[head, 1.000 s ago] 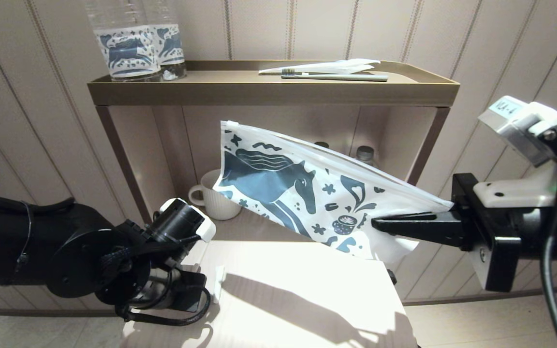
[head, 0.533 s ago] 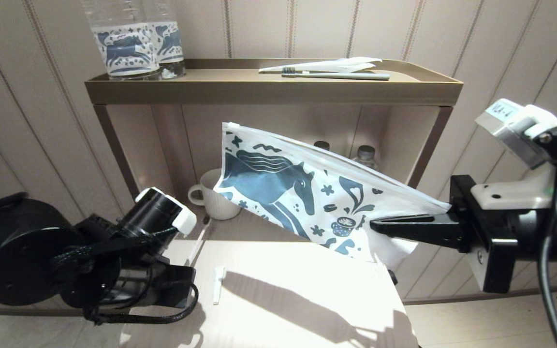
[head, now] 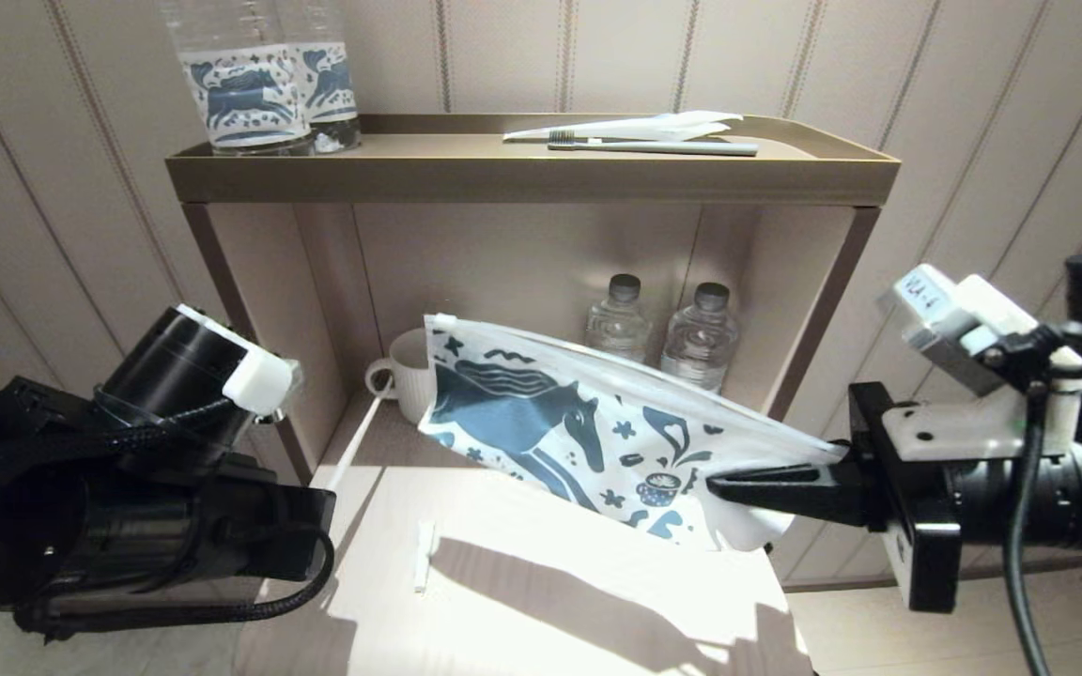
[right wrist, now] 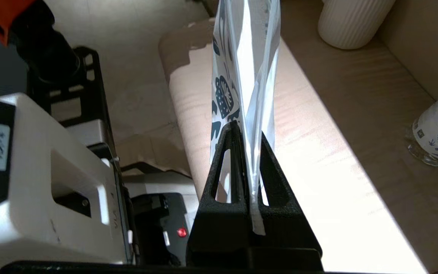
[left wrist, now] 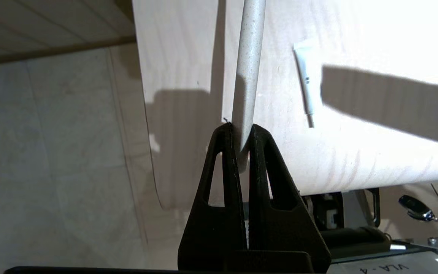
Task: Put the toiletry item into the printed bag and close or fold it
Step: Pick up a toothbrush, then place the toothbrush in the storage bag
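Holding the printed pouch (head: pixel 579 441) by its right side, the right gripper (head: pixel 724 488) sits at the right of the head view with its jaws closed flat on the plastic; the right wrist view shows the two sides of the pouch standing slightly apart beyond the jaws. Over the last second the pouch has come down from in front of the shelf opening to just above the far edge of the pale desk (head: pixel 550 601), uncovering the two small water bottles (head: pixel 658 329) in the cubby behind it. Its slider end (head: pixel 438 321) points toward the white cup (head: pixel 405 376) at centre left.

The left gripper (left wrist: pixel 242 133) has pulled back toward the left edge of the frame in the same time. Its jaws are narrowed on the end of the white toothbrush (head: pixel 353 439), whose thin handle runs up from the desk's left corner toward the cup. Brush and pouch are now near each other but apart.

Judging from this, the arms are lining up for insertion: the brush tip must meet the pouch's top edge, and whether that edge is open enough cannot be told from here. A small white tube (head: pixel 425 556) lies untouched on the desk, and a grey-green toothbrush (head: pixel 654 146) rests on the shelf top at upper centre.
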`<state>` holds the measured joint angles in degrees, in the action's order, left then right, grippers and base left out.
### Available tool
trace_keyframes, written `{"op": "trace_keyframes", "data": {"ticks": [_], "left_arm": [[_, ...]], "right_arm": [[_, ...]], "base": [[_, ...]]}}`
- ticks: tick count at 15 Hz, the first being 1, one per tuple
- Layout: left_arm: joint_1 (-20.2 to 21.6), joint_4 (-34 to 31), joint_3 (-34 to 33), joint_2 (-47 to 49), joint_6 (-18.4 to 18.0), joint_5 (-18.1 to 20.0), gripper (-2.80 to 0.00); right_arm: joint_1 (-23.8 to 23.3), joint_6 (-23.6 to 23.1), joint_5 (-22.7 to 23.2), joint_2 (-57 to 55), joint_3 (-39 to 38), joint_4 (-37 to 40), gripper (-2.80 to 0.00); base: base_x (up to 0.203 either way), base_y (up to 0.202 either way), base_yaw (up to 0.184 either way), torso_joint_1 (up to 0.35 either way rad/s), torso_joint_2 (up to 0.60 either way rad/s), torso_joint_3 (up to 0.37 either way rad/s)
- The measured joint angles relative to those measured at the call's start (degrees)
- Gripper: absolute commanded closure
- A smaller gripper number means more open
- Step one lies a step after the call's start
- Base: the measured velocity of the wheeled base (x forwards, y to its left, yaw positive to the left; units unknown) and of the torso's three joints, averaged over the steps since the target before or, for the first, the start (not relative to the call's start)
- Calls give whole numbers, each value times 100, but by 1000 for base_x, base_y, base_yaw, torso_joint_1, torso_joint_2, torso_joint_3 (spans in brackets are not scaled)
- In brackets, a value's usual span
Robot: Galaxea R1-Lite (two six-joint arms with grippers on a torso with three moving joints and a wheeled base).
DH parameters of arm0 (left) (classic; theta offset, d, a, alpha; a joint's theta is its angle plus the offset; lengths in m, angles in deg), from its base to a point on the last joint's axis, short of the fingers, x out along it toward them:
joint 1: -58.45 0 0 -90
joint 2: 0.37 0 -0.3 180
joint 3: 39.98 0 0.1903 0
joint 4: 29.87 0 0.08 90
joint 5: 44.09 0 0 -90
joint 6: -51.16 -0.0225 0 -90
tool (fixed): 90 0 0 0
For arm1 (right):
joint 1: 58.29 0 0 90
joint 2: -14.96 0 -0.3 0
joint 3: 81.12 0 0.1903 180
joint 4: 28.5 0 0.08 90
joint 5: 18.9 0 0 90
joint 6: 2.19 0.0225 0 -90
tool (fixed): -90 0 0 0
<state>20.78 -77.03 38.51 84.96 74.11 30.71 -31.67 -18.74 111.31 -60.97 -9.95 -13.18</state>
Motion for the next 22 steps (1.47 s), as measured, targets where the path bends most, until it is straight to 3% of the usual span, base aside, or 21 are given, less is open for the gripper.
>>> {"op": "trace_keyframes", "data": {"ticks": [5, 8, 11, 16, 22], "left_arm": [[7, -3, 772, -178, -892, 61, 0], [81, -12, 1423, -162, -1551, 375, 0], [123, -183, 1967, -142, -2105, 708, 0], [129, -147, 2580, 73, -2629, 2228, 0], [69, 461, 2598, 489, -2766, 3983, 0]], "right_arm": [[20, -1023, 14, 5, -634, -16, 0], [-8, -1317, -4, 16, -882, -84, 0], [-70, -1348, -90, -125, -1055, -692, 0], [-227, -1350, -127, -582, -1150, -1056, 0], [-243, -1350, -127, -766, -1156, -1074, 0]], "base": [[0, 0, 0, 0, 0, 0], [0, 0, 0, 0, 0, 0], [0, 0, 0, 0, 0, 0], [0, 0, 0, 0, 0, 0], [0, 0, 0, 0, 0, 0]]}}
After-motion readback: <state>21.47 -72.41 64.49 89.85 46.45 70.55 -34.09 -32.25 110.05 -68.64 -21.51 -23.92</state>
